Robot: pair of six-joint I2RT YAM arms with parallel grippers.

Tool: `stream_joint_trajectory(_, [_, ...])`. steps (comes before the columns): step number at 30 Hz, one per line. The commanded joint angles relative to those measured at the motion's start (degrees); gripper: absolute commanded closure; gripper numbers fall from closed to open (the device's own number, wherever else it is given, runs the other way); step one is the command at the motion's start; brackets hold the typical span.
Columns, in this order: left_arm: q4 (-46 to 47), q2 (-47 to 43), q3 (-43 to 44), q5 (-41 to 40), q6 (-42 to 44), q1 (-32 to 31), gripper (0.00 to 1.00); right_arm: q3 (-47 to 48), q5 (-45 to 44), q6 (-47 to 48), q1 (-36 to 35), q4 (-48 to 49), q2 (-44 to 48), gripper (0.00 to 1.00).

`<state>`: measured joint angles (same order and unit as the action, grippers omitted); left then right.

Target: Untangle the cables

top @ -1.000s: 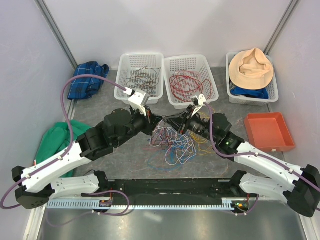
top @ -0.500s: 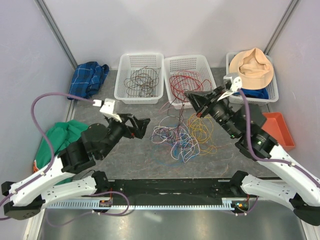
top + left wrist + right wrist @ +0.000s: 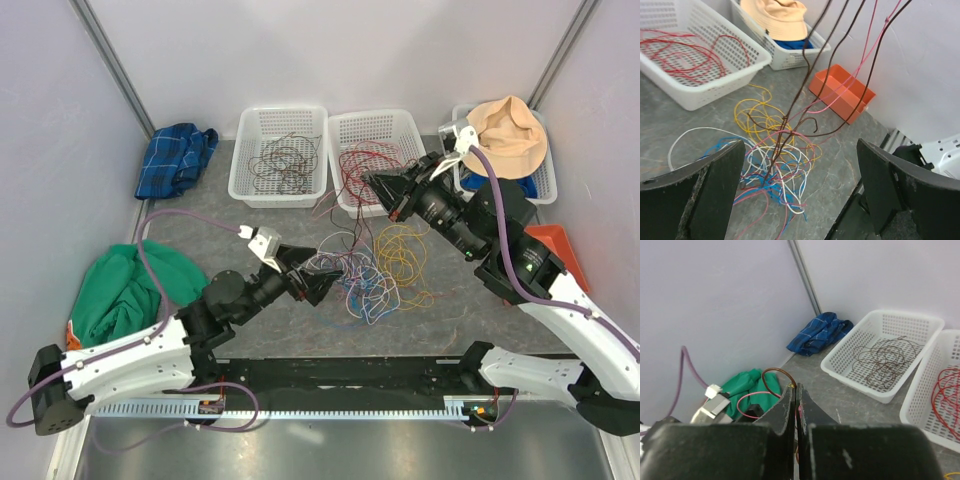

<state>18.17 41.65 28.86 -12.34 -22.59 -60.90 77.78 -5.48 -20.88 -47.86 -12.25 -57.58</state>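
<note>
A tangle of blue, white, pink and purple cables [image 3: 362,278] lies mid-table, with yellow loops [image 3: 405,250] beside it. My right gripper [image 3: 374,184] hangs above the red-cable basket, shut on a dark brown cable [image 3: 776,374] and a pink cable [image 3: 746,399]. In the right wrist view these loop out past the closed tips of that gripper [image 3: 796,389]. The same strands [image 3: 837,55] rise taut from the pile [image 3: 775,165]. Well above the table at the tangle's left edge is my left gripper [image 3: 314,286], seen from its wrist as the left gripper [image 3: 800,200] open wide, nothing between its fingers [image 3: 715,190].
Three white baskets stand at the back: one with brown cables [image 3: 245,178], one with red cables [image 3: 350,200], one with a tan hat [image 3: 508,132]. An orange tray [image 3: 560,268] sits at the right, a blue cloth [image 3: 178,158] and a green cloth [image 3: 125,290] at the left.
My right gripper shut on brown and pink strands in the tangle and lifted them up and back. My left gripper opened, drew away to the left, then came down toward the tangle's left edge.
</note>
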Motion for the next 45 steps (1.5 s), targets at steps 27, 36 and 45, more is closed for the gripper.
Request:
stream_joint_trajectory(27, [35.5,31.0,7.4,-9.8,6.5,-0.1,0.46,3.5,8.1,-6.5,0.0,-1.6,4.5,1.00])
stream_joint_trajectory(36, [21.0,32.1,2.2,-19.3,-6.4,-0.1,0.85,12.7,5.8,-3.0,0.0,-7.1,3.7,1.00])
stream_joint_trajectory(45, [-3.7,26.2,-2.7,-22.9,-20.8,-0.2,0.80,14.7,3.9,-1.7,0.0,-7.9,2.9,1.00])
